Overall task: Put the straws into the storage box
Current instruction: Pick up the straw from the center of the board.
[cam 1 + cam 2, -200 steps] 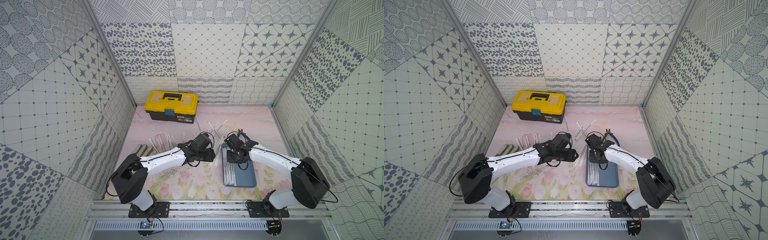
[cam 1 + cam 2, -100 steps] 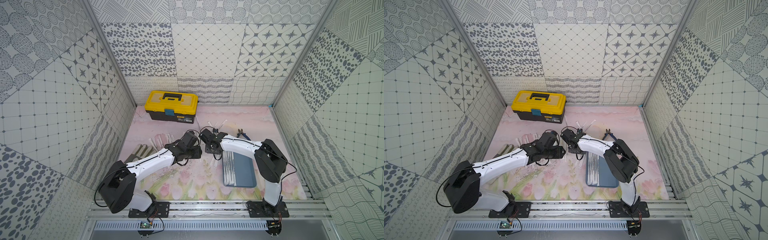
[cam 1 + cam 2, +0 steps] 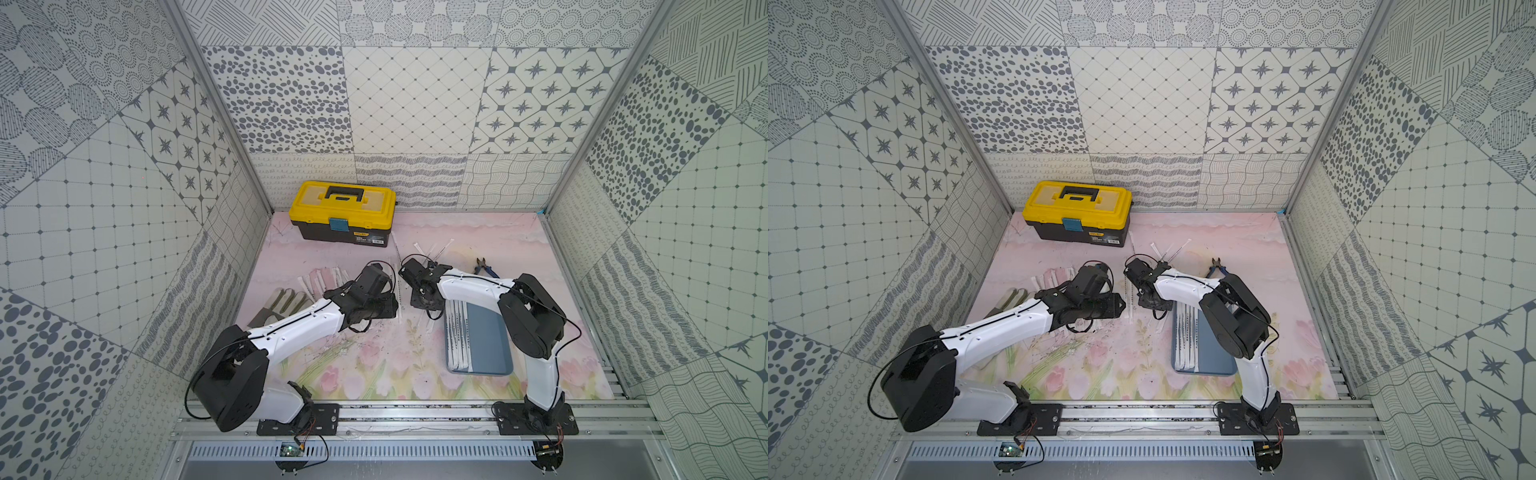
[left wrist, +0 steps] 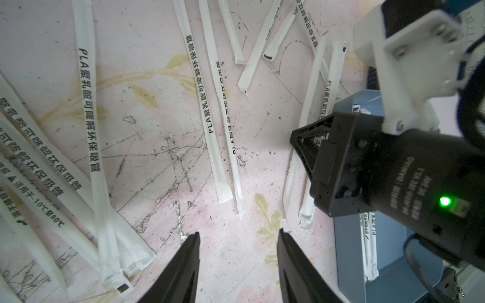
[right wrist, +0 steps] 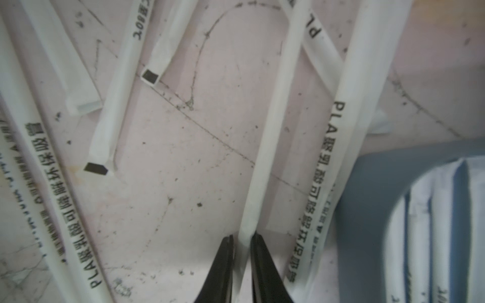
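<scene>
Pink floral counter: the blue-grey storage box sits on its front-right part beside the right arm. A row of wrapped straws lies lengthwise along the box's left side, with more scattered loose on the counter left of and beyond the box. Left pincer hovers low over bare counter, jaws apart with nothing between them; right pincer has its jaws closing around one straw just outside the box's corner.

The straws wear matt paper, the storage box is smooth plastic, the mat is scuffed.
</scene>
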{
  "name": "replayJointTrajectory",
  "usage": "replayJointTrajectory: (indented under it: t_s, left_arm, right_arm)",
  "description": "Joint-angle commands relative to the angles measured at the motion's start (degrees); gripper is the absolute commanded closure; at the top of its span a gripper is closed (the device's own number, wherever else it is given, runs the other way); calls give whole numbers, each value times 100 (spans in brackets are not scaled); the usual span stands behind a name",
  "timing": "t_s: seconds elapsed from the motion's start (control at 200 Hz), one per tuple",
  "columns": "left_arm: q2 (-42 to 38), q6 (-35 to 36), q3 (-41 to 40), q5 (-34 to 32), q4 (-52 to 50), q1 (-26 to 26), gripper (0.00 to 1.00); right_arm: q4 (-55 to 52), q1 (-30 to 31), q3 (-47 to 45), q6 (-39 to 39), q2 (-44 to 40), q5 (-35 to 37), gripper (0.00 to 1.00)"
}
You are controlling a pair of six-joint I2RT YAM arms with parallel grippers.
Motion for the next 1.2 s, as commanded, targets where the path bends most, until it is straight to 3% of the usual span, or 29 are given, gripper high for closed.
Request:
replayJointTrajectory:
  t_s: [0.0,0.13,0.325,0.425,0.705,0.986,1.196]
  left_arm:
    - [-149,144,-53,-32,-104,118,48]
    - [-186,203,-95,-36,-140,224,48]
    - [-162,218,-81,25,-110,310,48]
    - [-157,245,-61,23,-136,341,48]
    - [-662,224,-429,68,-204,912,48]
    - [-671,174,-495,209,-157,964,48]
    - [-729,192,-361,210,-224,976,48]
  right_arm:
    - [16,423,-13,-215,-195,-528,85]
    - [-345,849,-208,-227,-593,-759,84]
    - [-315,595,-464,-313,-1138,-716,65]
    - [-256,509,-285,-501,-885,-782,64]
    - [206,437,178,-536,-293,-898,67]
    - [155,369,247,-552,218,-807,78]
    - [197,412,-177,-571,-478,-754,90]
